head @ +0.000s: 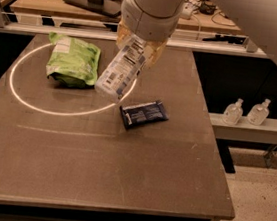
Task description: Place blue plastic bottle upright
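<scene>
The gripper [139,46] hangs over the far middle of the table [120,181], its jaws clamped on the top end of the blue plastic bottle [119,72]. The bottle is tilted, base down-left (apparently clear of the tabletop), between a green bag [73,60] and a dark packet [144,114].

Blue plastic bottle [119,72] — clear, pale label (dark patch) — tilted above table [120,181], top clamped in gripper [138,46].

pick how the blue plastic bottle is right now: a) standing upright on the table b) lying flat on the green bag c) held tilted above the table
c: the gripper, over the far middle of the table, holds the blue plastic bottle slanted, lower end off the surface.
</scene>
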Controlling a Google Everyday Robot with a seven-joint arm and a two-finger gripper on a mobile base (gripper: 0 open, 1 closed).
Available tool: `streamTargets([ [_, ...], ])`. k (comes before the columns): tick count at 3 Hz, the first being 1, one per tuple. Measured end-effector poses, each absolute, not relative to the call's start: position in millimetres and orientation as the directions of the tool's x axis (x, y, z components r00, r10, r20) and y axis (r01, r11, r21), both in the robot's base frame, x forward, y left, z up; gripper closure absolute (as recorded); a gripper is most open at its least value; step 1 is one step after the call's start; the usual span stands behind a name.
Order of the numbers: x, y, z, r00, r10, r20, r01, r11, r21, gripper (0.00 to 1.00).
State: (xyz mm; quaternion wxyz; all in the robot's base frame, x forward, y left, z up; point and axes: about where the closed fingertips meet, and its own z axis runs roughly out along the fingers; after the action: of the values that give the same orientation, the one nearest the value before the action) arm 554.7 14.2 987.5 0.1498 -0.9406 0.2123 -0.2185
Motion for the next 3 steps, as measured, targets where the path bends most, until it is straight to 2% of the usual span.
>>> streamTargets([
  [2,607,1,1019,0.801,-0.304,0.515,-0.092,-0.913,-0.397,1.00],
  [3,643,-10,1019,0.747,-0.201,0.633,0.101,-0.907,-0.408,1.00],
])
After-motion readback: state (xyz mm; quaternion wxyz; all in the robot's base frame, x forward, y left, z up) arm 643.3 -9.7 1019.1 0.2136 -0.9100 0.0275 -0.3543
